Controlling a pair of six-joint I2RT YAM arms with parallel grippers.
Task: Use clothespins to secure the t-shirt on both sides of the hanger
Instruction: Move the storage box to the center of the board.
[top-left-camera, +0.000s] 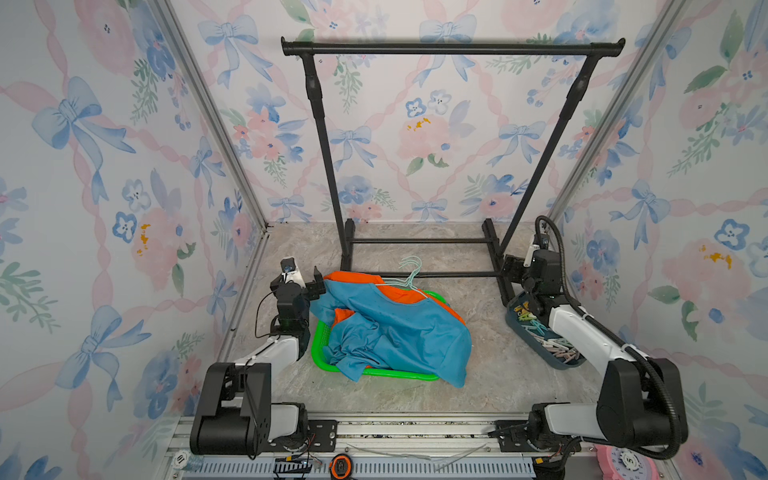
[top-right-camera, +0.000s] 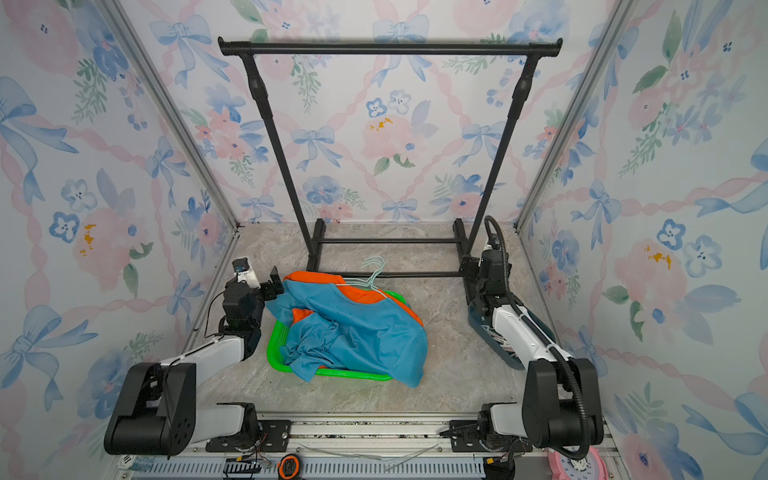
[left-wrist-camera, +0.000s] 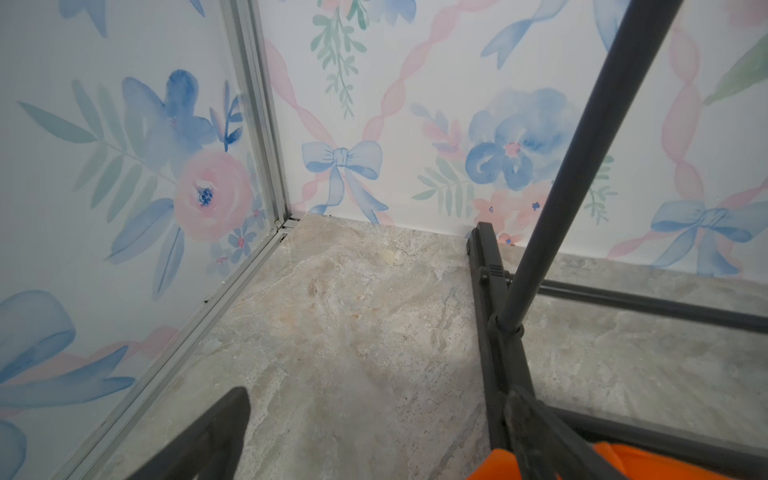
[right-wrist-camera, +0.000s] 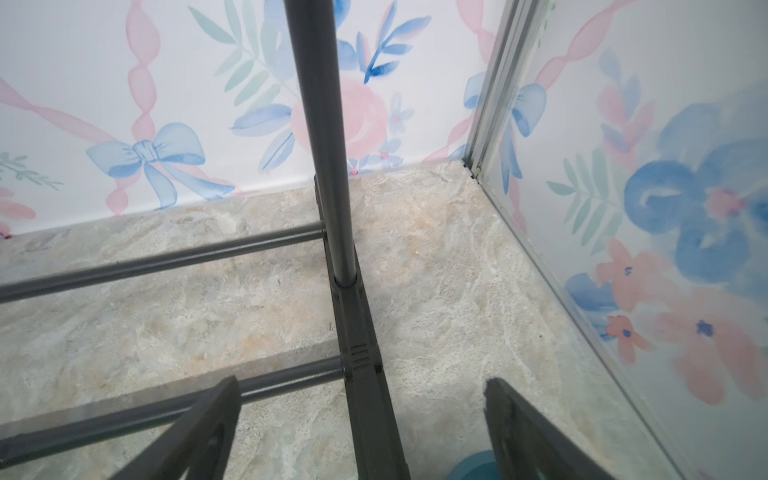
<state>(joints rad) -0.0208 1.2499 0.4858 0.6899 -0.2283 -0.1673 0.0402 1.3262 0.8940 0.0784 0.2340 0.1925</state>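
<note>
Barely begun, by the look of it: find the t-shirt (top-left-camera: 399, 328) crumpled in and over the green basket (top-left-camera: 320, 353), blue with orange at the neck and inside, spilling past the near right rim. Spot the pale hangers (top-left-camera: 409, 274) at the far rim of the basket, hooks pointing away; hard to tell whether one is already threaded into the neck. Look well to the right of the basket for the clothespins (top-left-camera: 548, 345), heaped in a dark blue tray (top-left-camera: 569, 363): small pegs in white, pink, green and yellow, none clipped to anything. See the left gripper (left-wrist-camera: 378, 395) at the far left corner of the basket, spread wide, pinching nothing, orange cloth just beside one finger. See the right gripper (right-wrist-camera: 361, 382) right of the basket and beyond it, by the foot of the black rack (top-left-camera: 453, 48) at the far end of the tray, likewise spread with nothing between. Judged as a step: going for a clothespin, with pinning to come. Next, probably: bring the right gripper to the tray, take one peg by its tail, squeeze it agape and bite it over cloth and hanger shoulder, once per side. Expect limp cloth, thin slippery wire and tangled pegs.
</note>
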